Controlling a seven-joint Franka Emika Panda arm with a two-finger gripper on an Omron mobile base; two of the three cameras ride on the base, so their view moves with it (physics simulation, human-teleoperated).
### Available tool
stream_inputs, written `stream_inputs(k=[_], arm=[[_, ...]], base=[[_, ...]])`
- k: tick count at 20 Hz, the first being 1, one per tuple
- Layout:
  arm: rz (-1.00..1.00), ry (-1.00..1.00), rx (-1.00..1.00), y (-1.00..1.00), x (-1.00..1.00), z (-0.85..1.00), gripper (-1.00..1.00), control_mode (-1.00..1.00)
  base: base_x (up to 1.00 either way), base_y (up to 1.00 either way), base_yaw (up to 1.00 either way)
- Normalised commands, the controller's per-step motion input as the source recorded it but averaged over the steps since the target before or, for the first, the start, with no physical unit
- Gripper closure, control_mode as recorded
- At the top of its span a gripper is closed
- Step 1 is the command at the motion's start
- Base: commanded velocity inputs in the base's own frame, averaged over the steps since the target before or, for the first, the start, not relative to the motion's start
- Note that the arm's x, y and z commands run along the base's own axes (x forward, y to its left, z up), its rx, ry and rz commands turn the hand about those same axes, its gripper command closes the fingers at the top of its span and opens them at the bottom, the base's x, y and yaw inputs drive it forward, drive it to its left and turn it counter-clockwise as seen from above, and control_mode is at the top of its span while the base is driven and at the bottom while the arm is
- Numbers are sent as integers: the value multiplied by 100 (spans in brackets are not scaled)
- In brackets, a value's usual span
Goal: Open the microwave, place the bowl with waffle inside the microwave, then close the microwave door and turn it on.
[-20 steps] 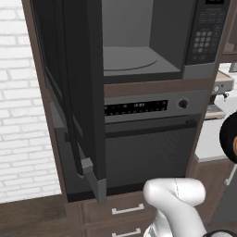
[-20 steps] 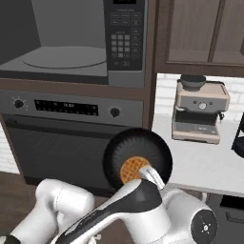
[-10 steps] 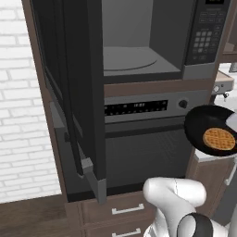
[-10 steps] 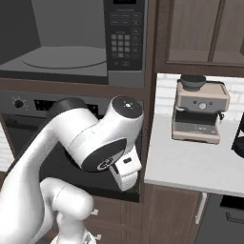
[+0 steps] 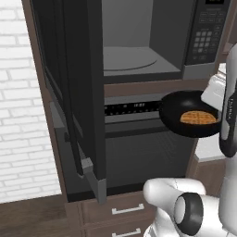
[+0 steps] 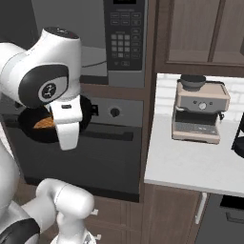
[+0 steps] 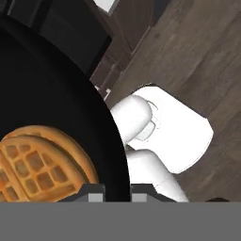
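The microwave stands open, its grey inside and round turntable showing and its keypad at the right. The microwave door is swung far out to the left. The glossy black bowl hangs level in front of the oven, below and right of the microwave's opening, with the golden waffle in it. My gripper is shut on the bowl's right rim. In the hand view the gripper pinches the bowl's rim beside the waffle. From the right, the arm covers much of the bowl.
The oven with its display strip sits under the microwave, drawers below it. To the right a white counter carries a coffee machine. A white brick wall lies left of the open door.
The arm has swung left, carrying the bowl with the waffle from the right edge over to the oven's front and slightly upward. The grip has stayed shut on the rim.
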Motion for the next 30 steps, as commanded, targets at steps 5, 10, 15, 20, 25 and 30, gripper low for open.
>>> stream_inputs(k=[5, 10, 15, 20, 25, 30], arm=[[-15, -2, 0, 91, 0, 96, 100, -100], [-21, -17, 0, 67, 0, 88, 100, -100], [-27, -26, 0, 48, 14, 37, 100, -100], [-20, -17, 2, 50, 48, 2, 100, -100], [-10, -14, 9, 37, 53, 0, 100, -100], [0, -15, 17, 11, 50, -8, 100, -100]], base=[[0, 0, 0], [0, 0, 0], [0, 0, 0], [0, 0, 0], [0, 0, 0], [0, 0, 0]])
